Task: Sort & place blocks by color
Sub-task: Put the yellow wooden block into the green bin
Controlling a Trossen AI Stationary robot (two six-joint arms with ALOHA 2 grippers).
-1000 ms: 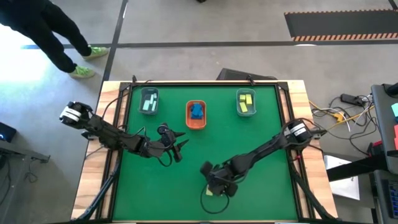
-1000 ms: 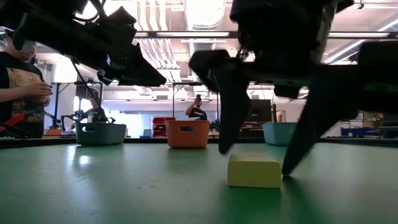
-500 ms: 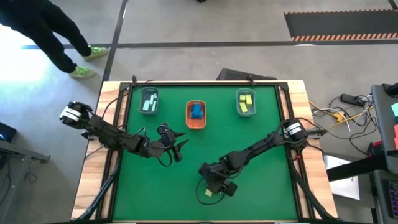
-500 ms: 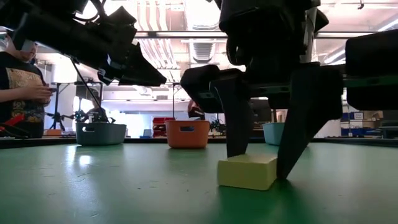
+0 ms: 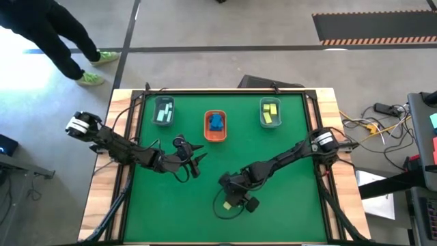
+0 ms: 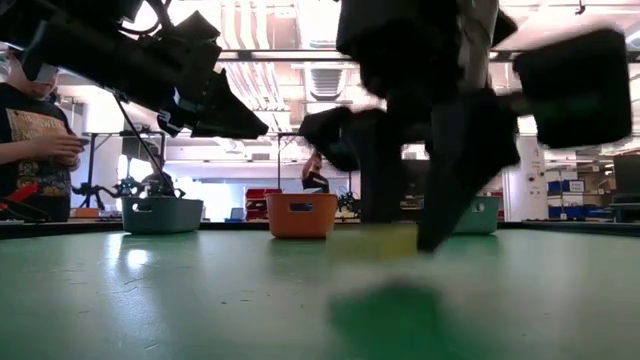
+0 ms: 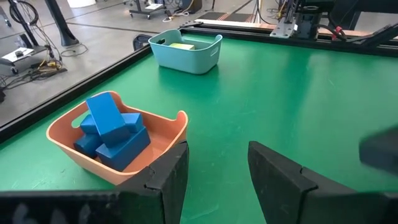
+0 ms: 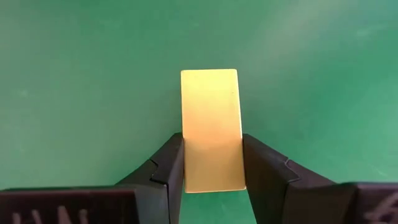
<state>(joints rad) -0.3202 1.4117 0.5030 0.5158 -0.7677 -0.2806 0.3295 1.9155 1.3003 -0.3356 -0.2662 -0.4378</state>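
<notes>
A yellow block [image 8: 210, 106] sits between the fingers of my right gripper [image 8: 212, 142], which is shut on it near the table's near edge, about the middle [image 5: 231, 202]. The low view shows the block [image 6: 388, 243] only as a blur. My left gripper [image 7: 214, 155] hovers open and empty left of centre [image 5: 196, 164], close to the orange tray [image 7: 180, 121]. That tray holds blue blocks [image 7: 112, 127]. Mint blocks [image 5: 163, 113] lie in the grey tray [image 5: 156, 108] at the far left. More yellow blocks [image 5: 270, 113] lie in the far right tray [image 5: 262, 115]. My right gripper pinches the yellow block's two long sides [image 8: 186, 155], toward the end nearer the wrist, between its two fingers [image 8: 261, 171]. The fingers slant down from above and run along the block. In the low view the block seems just off the table, with its shadow [image 6: 390, 305] below it.
The three trays stand in a row along the far edge, on the green mat [image 5: 287, 205]. A raised black frame [image 5: 311, 109] borders the mat. A person [image 6: 30, 140] stands beyond the table's far left corner.
My right gripper's fingers have closed in on the yellow block and taken hold of it. The wrist has rolled and shifted a little toward the table's left. The block, which lay flat on the mat, has turned with the fingers and come up off it.
</notes>
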